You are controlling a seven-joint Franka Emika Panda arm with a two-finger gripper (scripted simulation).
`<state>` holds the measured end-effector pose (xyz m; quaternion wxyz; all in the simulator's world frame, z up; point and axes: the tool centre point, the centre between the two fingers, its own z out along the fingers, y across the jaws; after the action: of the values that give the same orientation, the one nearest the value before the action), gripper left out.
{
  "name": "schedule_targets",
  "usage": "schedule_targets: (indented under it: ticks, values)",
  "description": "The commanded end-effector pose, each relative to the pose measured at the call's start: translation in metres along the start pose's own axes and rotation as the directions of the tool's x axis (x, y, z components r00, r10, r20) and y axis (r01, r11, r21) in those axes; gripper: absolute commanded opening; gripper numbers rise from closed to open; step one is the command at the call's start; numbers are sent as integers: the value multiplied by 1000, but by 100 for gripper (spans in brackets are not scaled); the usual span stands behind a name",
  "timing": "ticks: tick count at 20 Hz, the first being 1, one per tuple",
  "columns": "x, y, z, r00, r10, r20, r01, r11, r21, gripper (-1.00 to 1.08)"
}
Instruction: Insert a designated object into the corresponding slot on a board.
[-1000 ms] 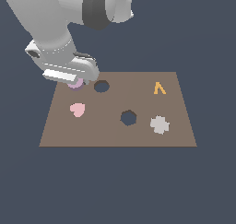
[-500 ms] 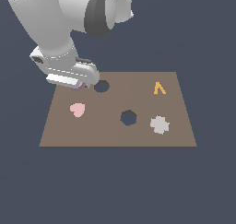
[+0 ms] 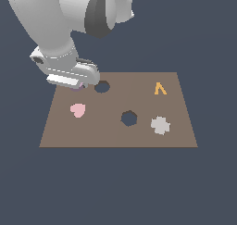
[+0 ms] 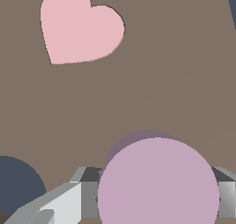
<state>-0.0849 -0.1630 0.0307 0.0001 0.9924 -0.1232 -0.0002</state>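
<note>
The brown board (image 3: pixel 115 136) lies flat. My gripper (image 3: pixel 81 84) is low over its far corner on the exterior view's left, just beside the round hole (image 3: pixel 102 86). In the wrist view the pale lilac disc (image 4: pixel 158 181) sits between my grey fingers (image 4: pixel 60 202), which press on both its sides. The gripper (image 4: pixel 152 201) is shut on it. The disc's own darker side shows past its top edge, and it rests on the surface. The round hole's edge (image 4: pixel 18 186) shows beside one finger. In the exterior view only a sliver of the disc (image 3: pixel 82 85) shows.
A pink heart piece (image 3: pixel 77 109) (image 4: pixel 78 27) lies nearer the board's front from the gripper. A dark hexagonal hole (image 3: pixel 129 118) is mid-board. A grey cross piece (image 3: pixel 160 125) and a small orange piece (image 3: pixel 159 88) lie toward the exterior view's right.
The gripper has shifted only slightly and sunk a little toward the board. It stays beside the round hole with the disc still in it.
</note>
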Motion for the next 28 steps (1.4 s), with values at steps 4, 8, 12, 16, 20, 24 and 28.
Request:
schedule_targets:
  ticks: [4, 8, 12, 16, 20, 24, 28]
  values:
    - [0, 0, 0, 1000, 3, 0, -3, 1000, 0, -100]
    - [-2, -2, 0, 1000, 24, 0, -24, 1000, 0, -100]
    - [-5, -6, -1, 998, 67, 0, -67, 998, 0, -100]
    - [-9, -13, -2, 991, 130, 0, -130, 991, 0, -100]
    - [-13, -22, -3, 977, 213, 0, -213, 977, 0, -100]
    - [-18, -33, -4, 950, 312, 0, -312, 950, 0, -100]
    - [-22, -47, -5, 906, 424, 0, -424, 906, 0, -100]
